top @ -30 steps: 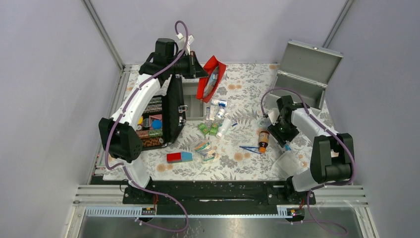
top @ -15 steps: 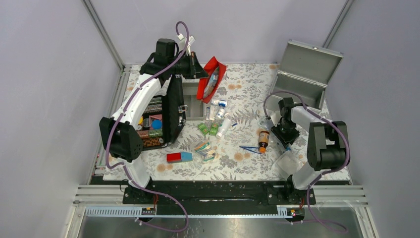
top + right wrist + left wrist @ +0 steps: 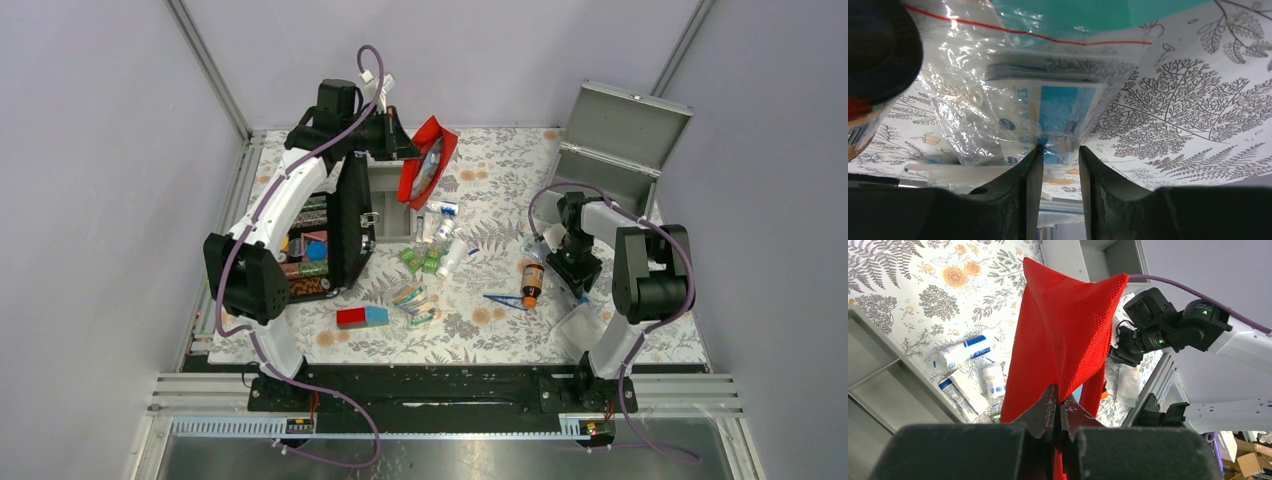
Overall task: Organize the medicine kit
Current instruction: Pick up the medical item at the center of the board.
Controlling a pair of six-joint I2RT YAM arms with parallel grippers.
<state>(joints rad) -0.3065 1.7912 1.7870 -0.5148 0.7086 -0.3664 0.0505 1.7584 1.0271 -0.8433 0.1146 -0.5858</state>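
Judging sorting barely begun: medicine kit (image 3: 610, 170) lid-up at the counter's (image 3: 480, 335) far right corner, loose supplies (image 3: 440, 245) strewn left of it, right end effector (image 3: 1058, 155) half-closed astride a clear bag (image 3: 998, 100) just before it, left end effector (image 3: 1058, 410) pinched shut on the red pouch (image 3: 1063, 330) far left of it.

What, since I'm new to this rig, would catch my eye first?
The red pouch, pinched by the shut left tool at the table's far edge. Medicines lie scattered across the floral table, and the grey kit stands open at far right, the right tool at a plastic bag nearby.
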